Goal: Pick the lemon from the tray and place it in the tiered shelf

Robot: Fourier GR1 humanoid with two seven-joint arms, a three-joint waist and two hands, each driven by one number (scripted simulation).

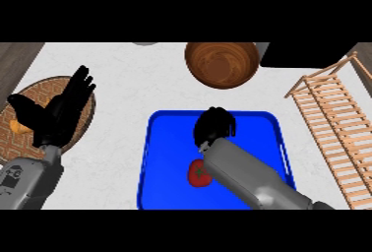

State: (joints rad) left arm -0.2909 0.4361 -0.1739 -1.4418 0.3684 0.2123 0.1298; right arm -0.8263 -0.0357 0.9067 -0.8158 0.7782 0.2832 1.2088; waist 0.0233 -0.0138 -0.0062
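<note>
Our right hand (215, 127) was curled over the tray (161, 162), likely round the unseen lemon. Our left hand (62, 106) rested spread, left of the tray. Lifting and carrying to the shelf (330, 123), right of the tray, were not yet done.

No readable text or labels.

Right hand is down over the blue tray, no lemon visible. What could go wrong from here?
1. The lemon is hidden, so whether the right hand, over the upper middle of the blue tray, has it cannot be checked; it may lift away empty.
2. The red fruit lies on the tray right beside the right forearm; moving the arm could nudge it.
3. The tiered shelf at the right has slatted levels; the lemon might roll off.
</note>
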